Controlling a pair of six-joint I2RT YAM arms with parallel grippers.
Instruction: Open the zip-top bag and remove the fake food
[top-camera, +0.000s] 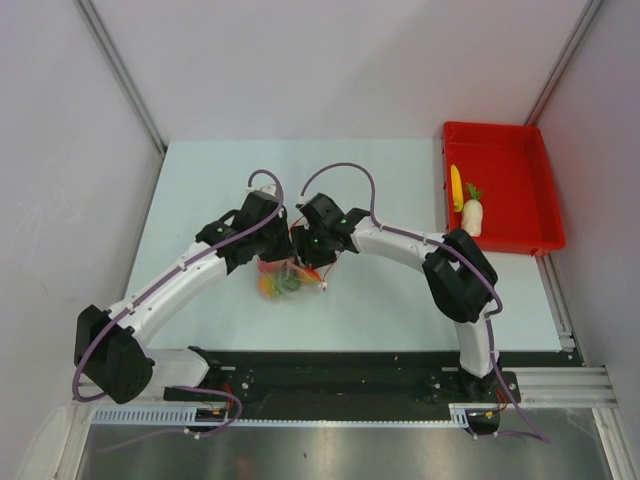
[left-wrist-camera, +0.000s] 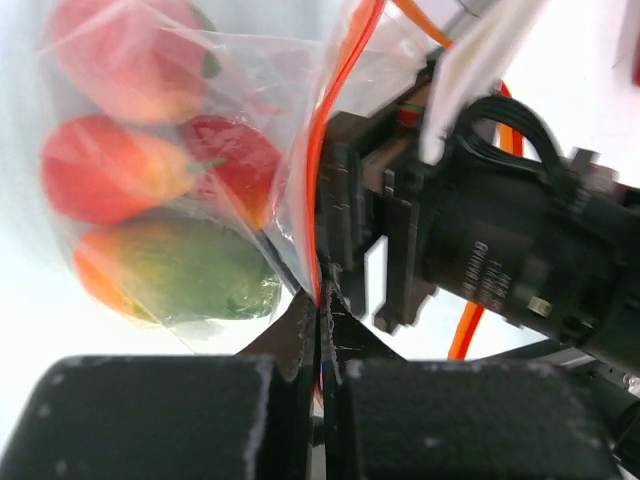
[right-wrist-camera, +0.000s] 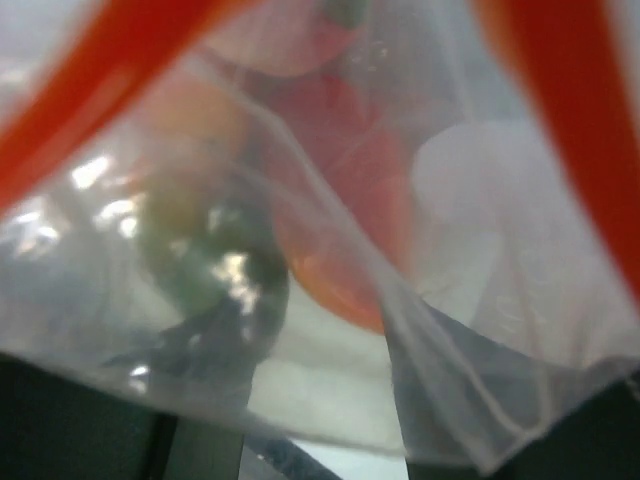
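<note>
The zip-top bag (top-camera: 282, 282) hangs between my two grippers at the table's middle, with red, pink and orange-green fake food inside. In the left wrist view the bag (left-wrist-camera: 250, 90) holds a green-orange fruit (left-wrist-camera: 180, 270) and red pieces (left-wrist-camera: 110, 170). My left gripper (left-wrist-camera: 320, 305) is shut on the bag's red-orange zip strip (left-wrist-camera: 335, 120). My right gripper (right-wrist-camera: 320, 420) sits at the bag's mouth, its fingers (right-wrist-camera: 200, 400) apart and blurred behind the plastic film. A red piece (right-wrist-camera: 340, 190) lies just ahead of it. Orange strips run on both sides of that view.
A red tray (top-camera: 500, 130) stands at the back right with a yellow piece (top-camera: 456, 187) and a white radish (top-camera: 472, 215) in it. Both arms (top-camera: 180, 275) crowd the table's middle. The right gripper's black body (left-wrist-camera: 500, 250) fills the right of the left wrist view.
</note>
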